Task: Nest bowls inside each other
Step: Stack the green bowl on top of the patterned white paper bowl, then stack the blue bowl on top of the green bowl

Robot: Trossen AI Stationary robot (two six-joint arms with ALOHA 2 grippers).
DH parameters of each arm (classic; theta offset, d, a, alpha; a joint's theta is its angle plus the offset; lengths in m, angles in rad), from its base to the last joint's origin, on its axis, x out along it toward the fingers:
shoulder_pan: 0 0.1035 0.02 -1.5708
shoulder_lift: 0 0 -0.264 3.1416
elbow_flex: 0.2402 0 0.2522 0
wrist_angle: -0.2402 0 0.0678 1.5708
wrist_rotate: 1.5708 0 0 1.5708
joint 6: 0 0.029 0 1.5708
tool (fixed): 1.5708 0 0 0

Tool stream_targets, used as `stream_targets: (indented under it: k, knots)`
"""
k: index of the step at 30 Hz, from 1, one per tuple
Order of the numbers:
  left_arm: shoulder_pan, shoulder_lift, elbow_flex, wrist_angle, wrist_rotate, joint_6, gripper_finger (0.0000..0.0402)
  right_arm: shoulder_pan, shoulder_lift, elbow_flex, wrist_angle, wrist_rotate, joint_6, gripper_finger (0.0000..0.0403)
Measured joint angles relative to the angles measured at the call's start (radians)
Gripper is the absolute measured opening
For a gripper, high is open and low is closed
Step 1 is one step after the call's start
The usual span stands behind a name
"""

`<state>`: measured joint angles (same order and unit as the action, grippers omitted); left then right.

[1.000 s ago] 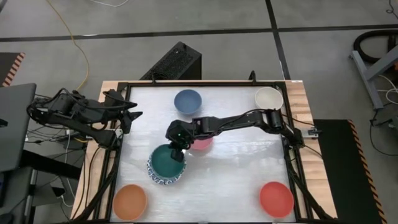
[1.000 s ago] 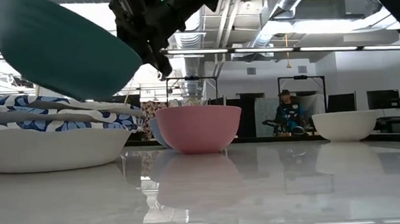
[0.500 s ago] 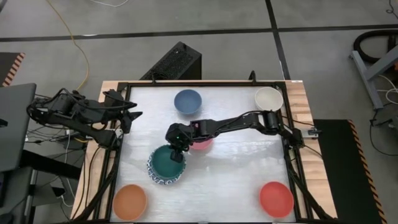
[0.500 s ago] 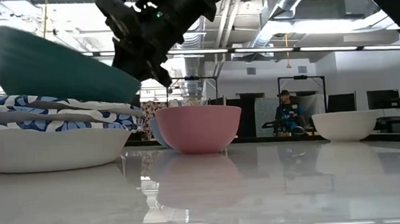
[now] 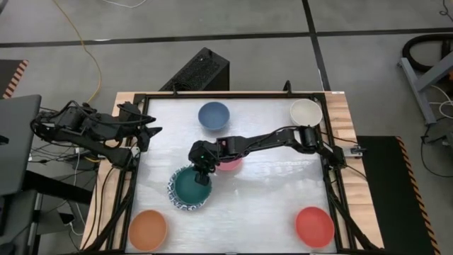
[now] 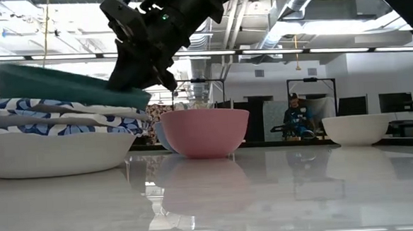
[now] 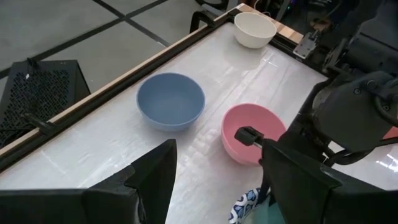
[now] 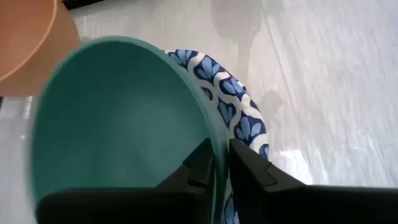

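The right tool (image 5: 200,175) reaches from the right side of the worktop (image 5: 269,195) to its middle, where its two fingers (image 8: 205,163) straddle the rim of the teal bowl (image 5: 190,185), one inside the wall and one outside. The gap between them is narrow, and whether they are pinching the rim or have just let go cannot be told. The teal bowl sits inside a stack of white bowls with blue-patterned rims (image 5: 174,197), a little toward the front-left of the worktop's centre; in the low view it lies nearly level, sunk into the stack (image 6: 44,131) with only its upper band (image 6: 63,84) showing above the patterned rims.

The pink bowl (image 5: 231,163) stands just behind and to the right of the stack, partly under the right arm. The dark blue bowl (image 5: 214,115) is near the back edge, left of centre. The cream bowl (image 5: 306,111) is in the back-right corner, the orange bowl (image 5: 148,229) in the front-left corner and the red bowl (image 5: 314,226) in the front-right corner, each standing alone.

The left tool (image 5: 147,129) waits at the left edge toward the back, its fingers (image 7: 152,180) spread wide and holding nothing.

Beyond the worktop, in the low view, a person (image 6: 293,116) sits far back in the room.
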<state>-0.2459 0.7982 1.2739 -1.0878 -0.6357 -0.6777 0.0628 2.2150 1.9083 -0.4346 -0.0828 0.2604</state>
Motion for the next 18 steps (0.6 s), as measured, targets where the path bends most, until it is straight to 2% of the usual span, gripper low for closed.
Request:
stream_targets:
  k: [10, 18]
  knots:
    - [0.000, 0.000, 0.000, 0.000, 0.008, 0.000, 0.0224, -0.007, -0.008, 0.000, 0.028, -0.028, -0.001, 0.0128]
    - [0.000, 0.000, 0.000, 0.000, 0.002, 0.002, 0.0224, -0.021, -0.034, 0.003, 0.042, -0.048, -0.005, 0.0145]
